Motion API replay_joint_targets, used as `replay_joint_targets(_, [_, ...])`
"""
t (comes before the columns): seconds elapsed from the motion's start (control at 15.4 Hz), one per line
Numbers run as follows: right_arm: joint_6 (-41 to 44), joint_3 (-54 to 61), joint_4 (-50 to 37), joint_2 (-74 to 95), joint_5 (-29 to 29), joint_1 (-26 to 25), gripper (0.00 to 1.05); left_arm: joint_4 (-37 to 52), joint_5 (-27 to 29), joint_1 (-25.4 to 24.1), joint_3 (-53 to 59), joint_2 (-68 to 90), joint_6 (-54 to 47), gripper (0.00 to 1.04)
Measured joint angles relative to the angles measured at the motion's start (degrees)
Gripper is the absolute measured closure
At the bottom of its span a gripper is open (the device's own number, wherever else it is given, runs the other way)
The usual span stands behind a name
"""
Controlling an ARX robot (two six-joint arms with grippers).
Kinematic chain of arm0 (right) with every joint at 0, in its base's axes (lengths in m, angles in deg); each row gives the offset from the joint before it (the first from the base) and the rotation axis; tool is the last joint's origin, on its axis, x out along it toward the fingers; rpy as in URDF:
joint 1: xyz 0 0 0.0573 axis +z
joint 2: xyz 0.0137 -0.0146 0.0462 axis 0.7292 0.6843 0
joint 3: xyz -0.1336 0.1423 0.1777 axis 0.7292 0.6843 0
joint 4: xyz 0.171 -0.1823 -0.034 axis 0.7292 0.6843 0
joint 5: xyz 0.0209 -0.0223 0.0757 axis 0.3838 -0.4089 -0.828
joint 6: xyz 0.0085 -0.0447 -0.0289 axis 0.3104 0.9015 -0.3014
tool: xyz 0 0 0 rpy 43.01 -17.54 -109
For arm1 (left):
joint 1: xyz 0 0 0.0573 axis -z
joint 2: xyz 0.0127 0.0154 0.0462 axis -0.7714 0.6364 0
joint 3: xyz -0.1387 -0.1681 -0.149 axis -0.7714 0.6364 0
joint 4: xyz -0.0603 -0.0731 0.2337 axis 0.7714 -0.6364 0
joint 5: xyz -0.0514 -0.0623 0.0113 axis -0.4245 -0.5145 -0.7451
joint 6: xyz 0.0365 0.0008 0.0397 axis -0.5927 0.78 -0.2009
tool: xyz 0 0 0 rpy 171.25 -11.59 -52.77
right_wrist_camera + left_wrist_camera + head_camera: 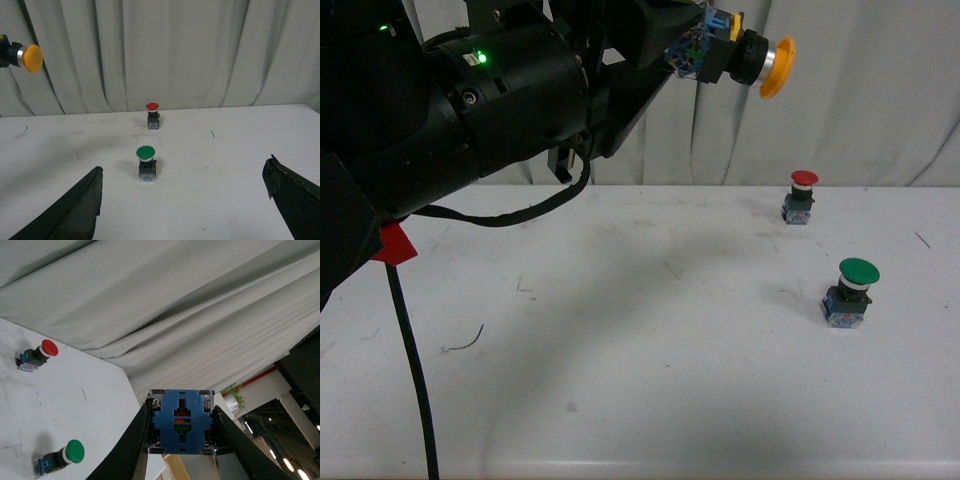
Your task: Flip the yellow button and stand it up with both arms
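My left gripper (705, 50) is shut on the yellow button (760, 62) and holds it high above the table, lying sideways with its yellow cap pointing right. In the left wrist view the button's blue block base (181, 421) sits clamped between the two black fingers (131, 445). The yellow cap also shows at the upper left of the right wrist view (31, 58). My right gripper (182, 200) is open and empty, high above the table, its fingers (75, 210) wide apart. The right arm is out of the front view.
A red-capped button (802, 196) stands upright at the back right of the white table (620, 340). A green-capped button (850, 290) stands nearer, to the right. Grey curtains hang behind. A black cable (415, 370) trails down at the left.
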Motion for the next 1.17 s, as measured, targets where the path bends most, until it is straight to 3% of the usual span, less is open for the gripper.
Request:
replay_joint_targets(0.19, [-0.3, 0.1, -1.0, 0.0, -0.6, -0.2, 0.06, -0.1, 1.7, -0.5, 0.0, 0.0, 0.9, 0.74])
replay_joint_targets(0.32, [-8.5, 0.4, -27.5, 9.8, -10.9, -6.9, 0.06, -0.1, 2.3, -1.3, 0.1, 0.0, 1.9, 0.74])
replay_joint_targets(0.52, [-17.2, -1.8, -61.2, 42.7, -15.4, -13.4, 0.06, -0.2, 2.8, -1.9, 0.2, 0.0, 3.0, 0.74])
replay_joint_targets(0.58, [-21.9, -11.5, -73.5, 61.2, -15.1, -13.7, 0.06, 0.0, 3.3, -2.3, 0.2, 0.0, 3.5, 0.74])
replay_joint_targets(0.78, [-36.2, -30.8, -73.5, 89.5, -16.0, -7.5, 0.06, -0.1, 3.7, -2.6, 0.7, 0.0, 4.6, 0.74])
replay_joint_targets(0.91, [-45.7, -40.8, -73.8, 99.2, -16.3, -2.1, 0.06, -0.1, 3.8, -2.6, 0.7, -0.1, 4.9, 0.74])
replay_joint_targets(1.04, [-60.7, -44.9, -73.7, 105.6, -17.9, 5.1, 0.06, -0.1, 3.8, -2.6, 0.6, -0.1, 5.0, 0.74])
replay_joint_targets(1.17, [-70.2, -47.2, -73.8, 108.5, -18.2, 9.7, 0.06, -0.1, 3.8, -2.7, 0.0, -0.1, 5.1, 0.74])
